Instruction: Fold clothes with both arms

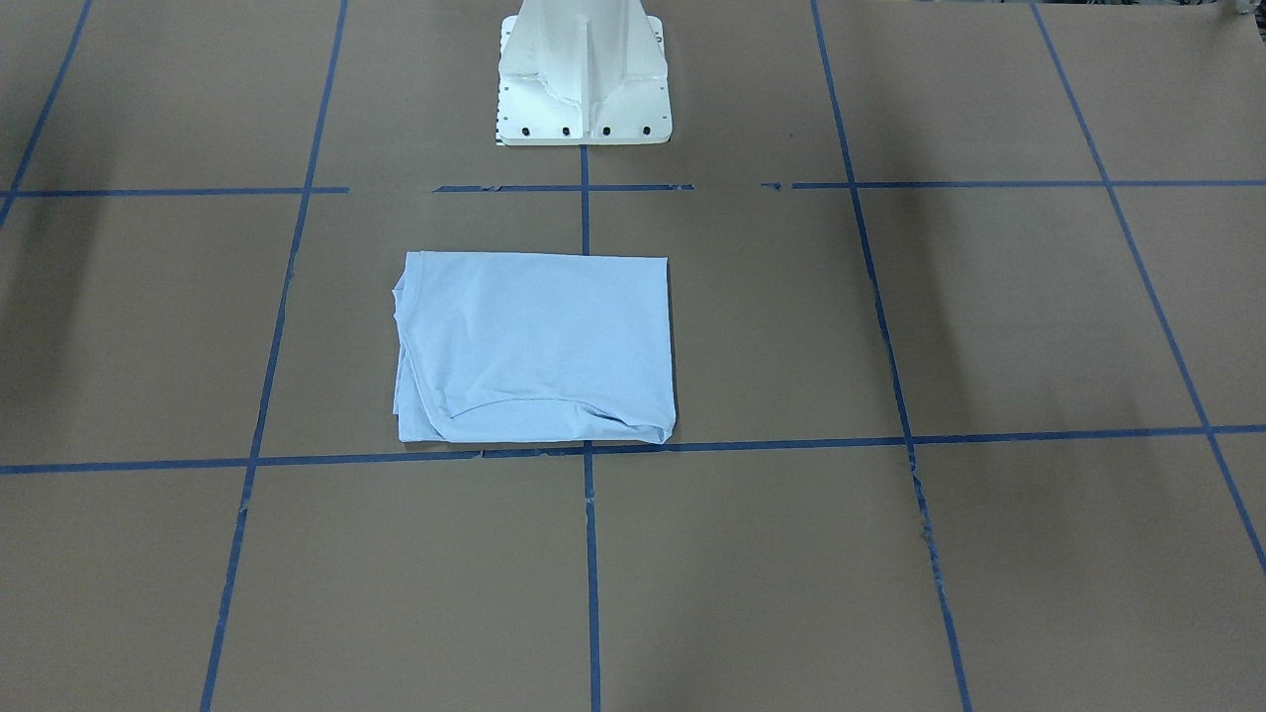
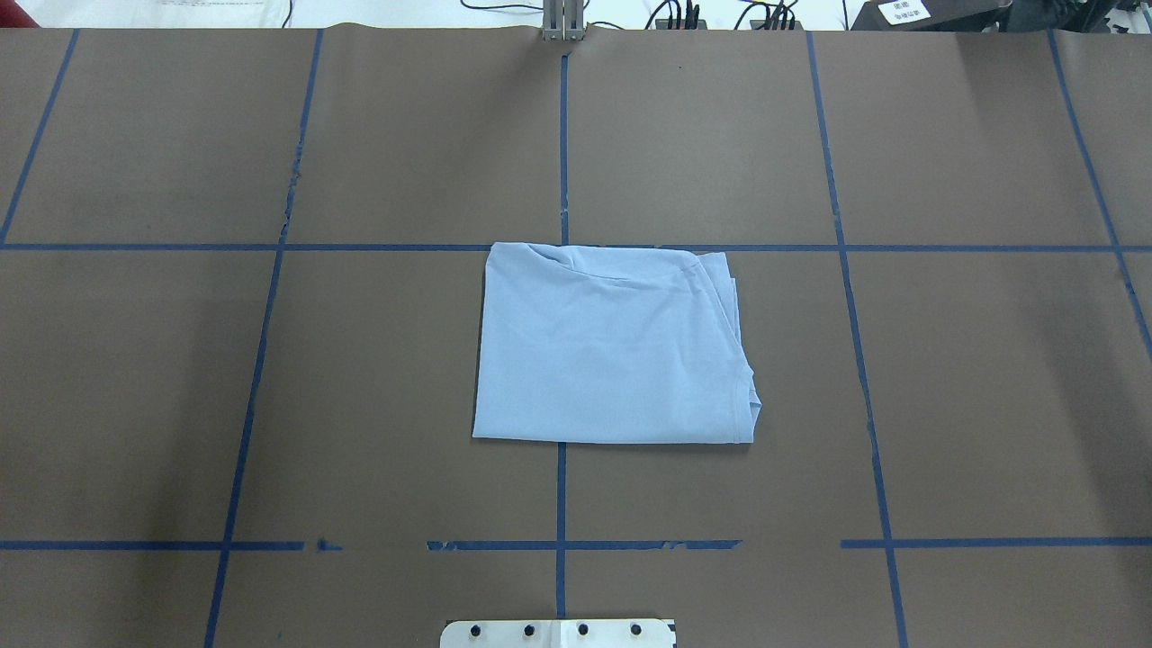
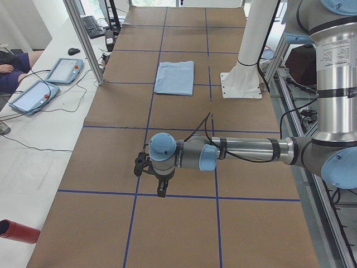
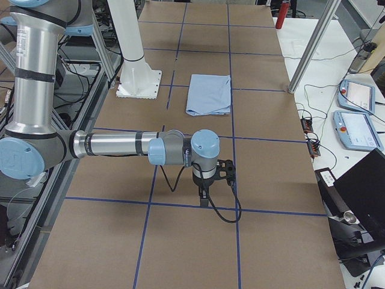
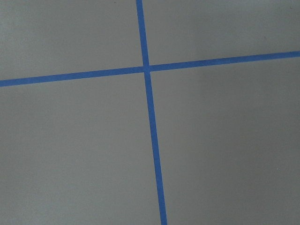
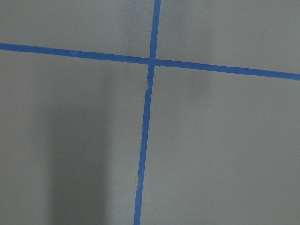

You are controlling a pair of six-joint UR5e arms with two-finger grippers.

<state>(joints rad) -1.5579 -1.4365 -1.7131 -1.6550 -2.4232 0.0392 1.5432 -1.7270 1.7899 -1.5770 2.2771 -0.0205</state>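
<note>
The clothes are one light blue T-shirt (image 2: 612,346), folded into a flat rectangle in the middle of the brown table, also seen in the front view (image 1: 534,346) and small in both side views (image 3: 174,78) (image 4: 209,94). No print or label shows. My left gripper (image 3: 162,191) hangs over the table's left end, far from the shirt. My right gripper (image 4: 204,198) hangs over the right end, equally far. Both point down above blue tape crossings, and I cannot tell whether they are open or shut. The wrist views show only table and tape.
The white pedestal (image 1: 584,79) stands just behind the shirt. Blue tape lines (image 2: 562,135) grid the table. Teach pendants (image 3: 64,70) (image 4: 355,96) lie on the side benches, with metal posts (image 3: 83,39) nearby. A red cylinder (image 3: 17,230) lies near the left end. A person's arm (image 3: 11,70) rests there.
</note>
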